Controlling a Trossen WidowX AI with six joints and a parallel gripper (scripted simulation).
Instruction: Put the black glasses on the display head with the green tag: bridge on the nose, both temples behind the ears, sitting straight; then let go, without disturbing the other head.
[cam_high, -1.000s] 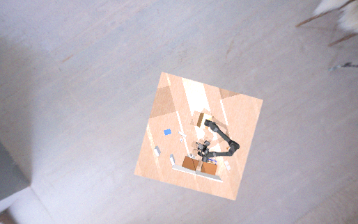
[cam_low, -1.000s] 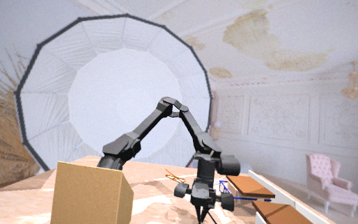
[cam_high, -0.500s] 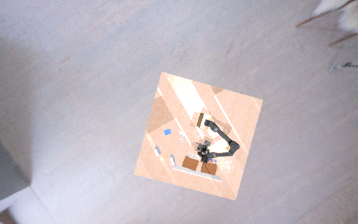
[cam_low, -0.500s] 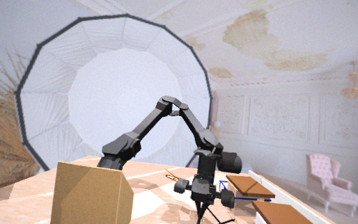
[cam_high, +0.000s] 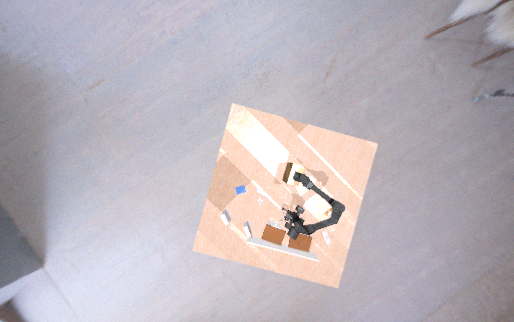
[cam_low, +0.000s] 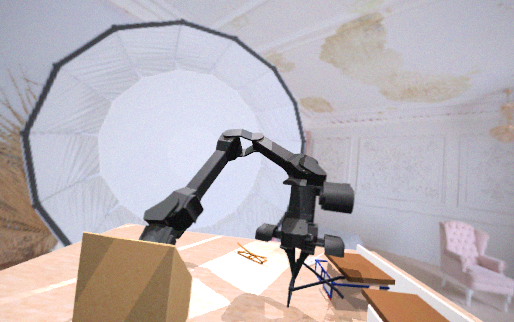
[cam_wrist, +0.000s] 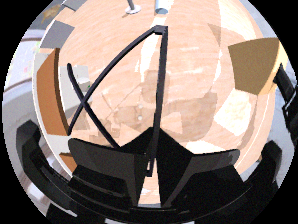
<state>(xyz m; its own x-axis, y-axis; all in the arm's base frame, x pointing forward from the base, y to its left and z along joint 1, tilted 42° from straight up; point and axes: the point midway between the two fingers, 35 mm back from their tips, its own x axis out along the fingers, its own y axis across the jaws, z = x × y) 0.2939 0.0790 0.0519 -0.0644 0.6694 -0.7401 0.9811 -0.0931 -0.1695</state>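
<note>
The black glasses (cam_low: 291, 289) (cam_wrist: 161, 80) are held above the table by my gripper (cam_low: 295, 271) (cam_wrist: 154, 131). My gripper is shut on their front frame, seen edge-on in the wrist view. The temples are open and cross at the left of that view. A pale shape (cam_wrist: 80, 75) with a small green mark is partly hidden behind the temples, beside a brown board. It may be the green-tagged head, but its form is unclear. I cannot make out the other head with certainty.
Brown boards (cam_high: 273, 234) (cam_low: 360, 268) (cam_wrist: 50, 95) lie along a white rail (cam_high: 282, 249). Blue glasses (cam_low: 327, 286) are near the held pair. Orange glasses (cam_low: 254, 257) lie farther back. A tan box (cam_low: 125, 280) (cam_wrist: 255, 65) and a blue square (cam_high: 240, 189) are also on the table.
</note>
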